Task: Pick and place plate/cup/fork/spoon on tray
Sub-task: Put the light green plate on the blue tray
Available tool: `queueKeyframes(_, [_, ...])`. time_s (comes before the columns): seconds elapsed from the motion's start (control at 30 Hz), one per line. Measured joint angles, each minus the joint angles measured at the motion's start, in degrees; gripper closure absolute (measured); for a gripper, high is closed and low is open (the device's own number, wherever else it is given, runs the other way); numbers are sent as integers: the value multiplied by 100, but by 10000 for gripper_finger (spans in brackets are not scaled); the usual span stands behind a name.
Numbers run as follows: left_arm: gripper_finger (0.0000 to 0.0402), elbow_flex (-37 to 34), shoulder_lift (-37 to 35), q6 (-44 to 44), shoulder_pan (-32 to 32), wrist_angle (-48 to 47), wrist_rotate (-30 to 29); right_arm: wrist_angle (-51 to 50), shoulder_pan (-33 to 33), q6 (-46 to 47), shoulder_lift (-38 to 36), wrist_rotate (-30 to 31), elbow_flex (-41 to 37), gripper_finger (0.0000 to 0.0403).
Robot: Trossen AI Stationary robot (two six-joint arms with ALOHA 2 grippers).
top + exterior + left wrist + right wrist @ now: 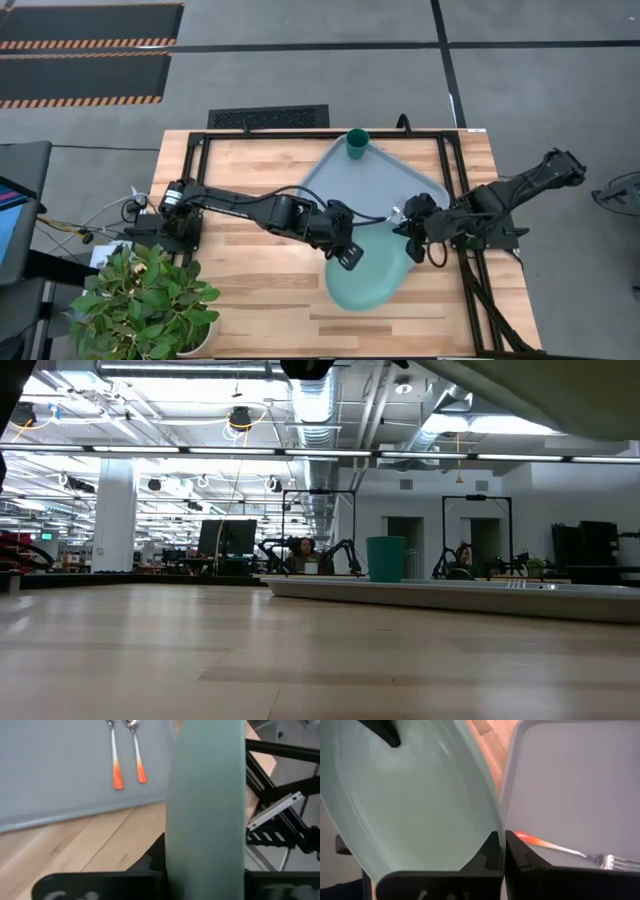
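Both fingers pinch the round, smooth mint plate (368, 277) by its rim.

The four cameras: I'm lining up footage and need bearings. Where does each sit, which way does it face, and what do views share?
High: overhead, straight down; both arms, plate, tray, cup.
Low: table height, level across; plate, tray, cup.
Left wrist: past left gripper, shut on the plate's rim; fork and spoon handles.
Right wrist: past right gripper, shut on the plate's rim; fork.
Shared: both wrist views show plate and tray.
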Motion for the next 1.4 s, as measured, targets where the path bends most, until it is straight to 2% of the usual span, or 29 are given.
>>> queueKeyframes(0.13, [369, 2, 0, -22, 16, -97, -80, 39, -69, -88, 7, 3, -1, 394])
queueKeyframes(0.37, [379, 4, 0, 38, 46, -160, -132, 16, -156, -142, 7, 7, 0, 393])
queueKeyframes(0.5, [379, 7, -1, 101, 108, -210, -76, -39, -163, -242, 7, 28, 2, 378])
queueKeyframes(0.6, [381, 7, -30, 290, 231, -311, -6, -193, -239, -221, -21, 24, 13, 345])
queueKeyframes(0.8, [381, 2, -225, 457, 646, -1120, 23, -390, -269, -195, -434, 150, 15, 254])
queueKeyframes(0.93, [381, -4, -416, 652, 800, -848, 3, -428, -270, -109, -746, 400, 17, 206])
queueKeyframes(1.03, [381, -4, -751, 659, 756, -582, -296, -474, -259, 169, -1003, 694, 15, 185])
queueKeyframes(1.2, [381, 0, -1320, 596, 638, -639, -1143, -495, -120, 374, -1627, 1603, 13, 175])
queueKeyframes(1.4, [381, 2, -1475, 762, 624, 97, -1555, -28, -89, -11, -1994, 1819, 13, 179])
